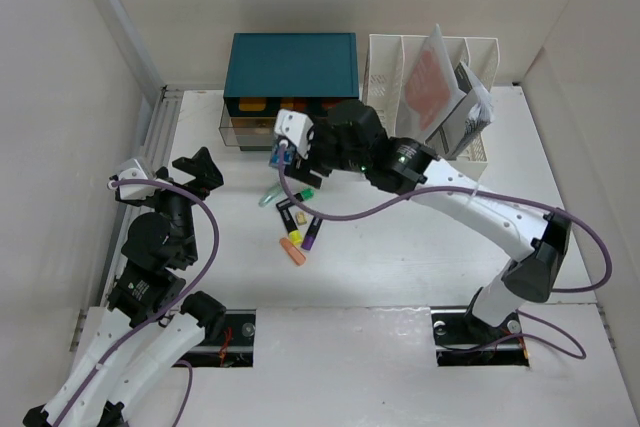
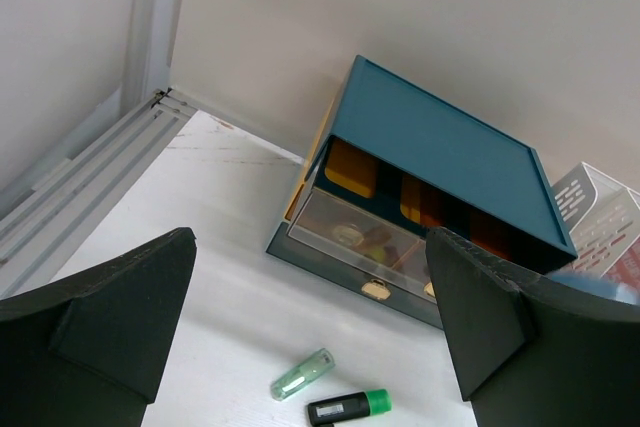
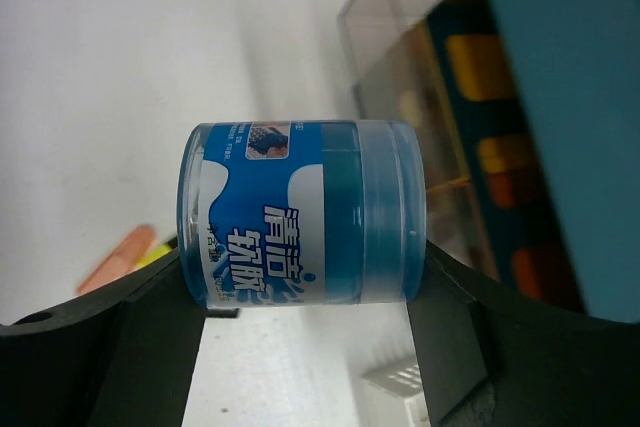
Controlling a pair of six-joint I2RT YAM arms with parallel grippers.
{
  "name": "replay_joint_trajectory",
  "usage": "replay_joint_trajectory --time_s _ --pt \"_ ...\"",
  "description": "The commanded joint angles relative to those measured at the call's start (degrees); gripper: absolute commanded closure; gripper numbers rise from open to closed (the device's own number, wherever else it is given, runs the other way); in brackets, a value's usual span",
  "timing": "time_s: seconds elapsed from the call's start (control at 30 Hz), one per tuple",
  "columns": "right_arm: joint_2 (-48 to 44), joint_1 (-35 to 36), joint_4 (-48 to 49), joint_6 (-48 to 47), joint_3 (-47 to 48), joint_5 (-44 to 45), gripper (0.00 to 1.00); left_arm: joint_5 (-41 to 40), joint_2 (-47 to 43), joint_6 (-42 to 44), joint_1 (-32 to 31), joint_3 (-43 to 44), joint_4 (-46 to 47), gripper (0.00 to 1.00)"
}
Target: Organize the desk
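Left gripper (image 1: 197, 171) spread open and holding nothing; right gripper (image 3: 300, 319) clamped on a blue-labelled jar (image 3: 300, 212).
At the left the open gripper hangs over the bench (image 1: 420, 257). In the middle the jar is held off the bench just in front of the teal drawer box (image 1: 291, 64), whose clear drawer is pulled out. Loose highlighters (image 1: 293, 253) lie below it. A white file rack (image 1: 385, 62) stands at the right.

**Teal, blue and orange**

The drawer box (image 1: 292, 65) is teal, with orange blocks inside. In front of it are a blue jar (image 3: 300, 212) with a white-and-blue label, an orange marker (image 1: 293, 253) and a purple marker (image 1: 312, 235); beside it, a white perforated rack (image 1: 385, 59)
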Motion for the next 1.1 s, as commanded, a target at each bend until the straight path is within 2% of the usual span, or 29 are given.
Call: replay_joint_trajectory --time_s 0.0,0.17,0.3,0.43,0.83,1.07 --pt "-1.48 -2.96 7.36 1.07 4.7 7.21 0.83 0.13 -0.6 0.64 0.25 -0.15 2.84 0.01" --pt "1.58 -5.69 11.61 6.61 6.81 13.89 0.83 0.66 -0.6 0.64 0.25 -0.15 2.84 0.01" --pt "4.84 -8.15 12.22 11.79 10.42 16.18 0.88 0.66 -1.13 0.64 0.25 -0.15 3.36 0.01" --pt "6.7 -10.17 12.22 16.36 12.52 16.88 0.88 0.66 -1.13 0.64 0.25 -0.15 3.36 0.01" --pt "9.77 -10.18 11.61 28.05 13.06 24.0 0.88 0.66 -1.13 0.64 0.25 -0.15 3.36 0.01" --pt "10.91 -10.18 10.56 37.19 13.06 32.53 0.92 0.66 -1.13 0.64 0.25 -0.68 3.36 0.01"
